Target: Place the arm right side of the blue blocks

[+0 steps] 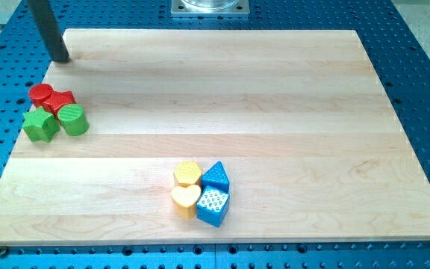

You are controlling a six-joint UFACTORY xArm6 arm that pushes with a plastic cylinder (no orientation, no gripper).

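Two blue blocks sit near the view's bottom centre: a blue triangle (pixel 216 176) and below it a blue block with a white dotted top (pixel 213 205). My tip (pixel 60 58) is at the board's top left corner, far up and to the left of the blue blocks. Two yellow blocks touch the blue ones on their left: a yellow hexagon (pixel 187 174) and a yellow heart (pixel 185 199).
A cluster sits at the left edge of the wooden board (pixel 275 97): a red cylinder (pixel 41 94), a red star-like block (pixel 62 100), a green star-like block (pixel 40 125) and a green cylinder (pixel 73 119). A blue perforated table (pixel 424 90) surrounds the board.
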